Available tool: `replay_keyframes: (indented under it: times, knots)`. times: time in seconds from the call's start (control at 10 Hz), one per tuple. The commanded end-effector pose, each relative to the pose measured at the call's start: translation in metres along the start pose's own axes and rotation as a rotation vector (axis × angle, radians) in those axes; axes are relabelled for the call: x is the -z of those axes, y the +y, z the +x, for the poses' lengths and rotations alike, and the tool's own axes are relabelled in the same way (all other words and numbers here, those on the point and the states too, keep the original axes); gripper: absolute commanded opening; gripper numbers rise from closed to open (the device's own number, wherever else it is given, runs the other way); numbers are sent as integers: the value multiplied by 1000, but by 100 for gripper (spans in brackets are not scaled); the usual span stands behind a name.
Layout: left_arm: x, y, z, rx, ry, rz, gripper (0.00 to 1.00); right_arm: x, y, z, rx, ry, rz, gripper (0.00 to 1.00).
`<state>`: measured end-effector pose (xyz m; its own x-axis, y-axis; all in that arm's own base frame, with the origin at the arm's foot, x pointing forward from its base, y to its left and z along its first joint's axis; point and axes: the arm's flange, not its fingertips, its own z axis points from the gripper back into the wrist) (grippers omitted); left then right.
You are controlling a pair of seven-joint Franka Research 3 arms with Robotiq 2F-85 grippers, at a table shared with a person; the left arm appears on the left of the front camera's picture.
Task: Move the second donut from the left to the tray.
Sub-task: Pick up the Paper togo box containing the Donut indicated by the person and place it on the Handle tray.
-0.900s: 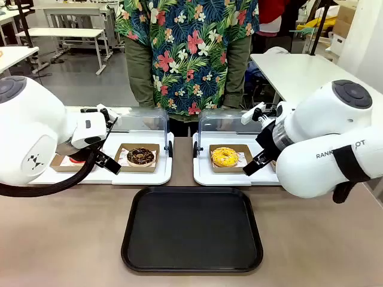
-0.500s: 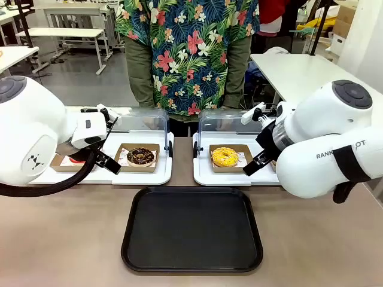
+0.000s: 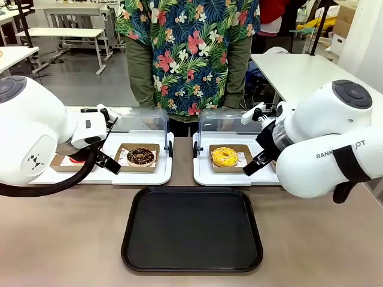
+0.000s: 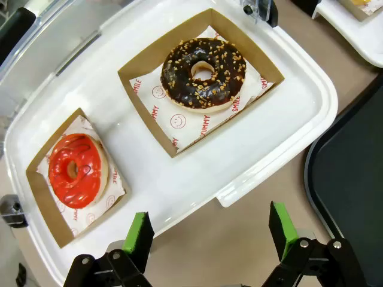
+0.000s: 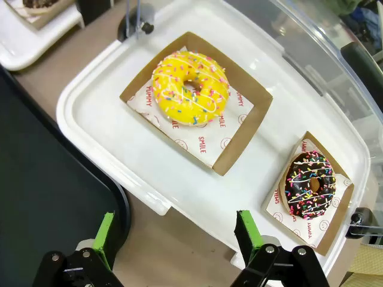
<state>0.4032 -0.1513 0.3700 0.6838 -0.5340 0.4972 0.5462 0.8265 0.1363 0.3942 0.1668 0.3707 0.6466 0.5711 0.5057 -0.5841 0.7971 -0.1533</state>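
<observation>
Two left-wrist donuts: chocolate donut (image 4: pixel 203 73), red donut (image 4: pixel 76 170); front half-hides red.

The brown donut (image 4: pixel 203 74) sits near the white tray's (image 4: pixel 281 113) top edge, the red donut (image 4: pixel 76 170) near its left corner.

Chocolate donut (image 4: pixel 177 75) in cardboard holder (image 4: pixel 263 67) — black tray (image 3: pixel 191 230) nearby.

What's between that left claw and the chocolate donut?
In the left wrist view: a strip of table, the white tray's rim, then the donut's cardboard holder. The claw is open.
</observation>
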Motion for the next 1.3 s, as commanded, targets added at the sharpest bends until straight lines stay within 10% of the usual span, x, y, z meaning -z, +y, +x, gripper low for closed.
replay_keyframes:
  times: [0.0, 0.5, 1.2]
  knots:
    - [0, 0, 0, 1, 0, 0, 100, 0, 0, 0, 1, 0, 0, 100]
    - [-65, 71, 21, 42, -12, -169, 100, -89, -70, 16, 36, -79, 129, 100]
    - [-122, 252, -39, 326, -327, -560, 100, -221, -260, -108, -59, -409, 319, 100]
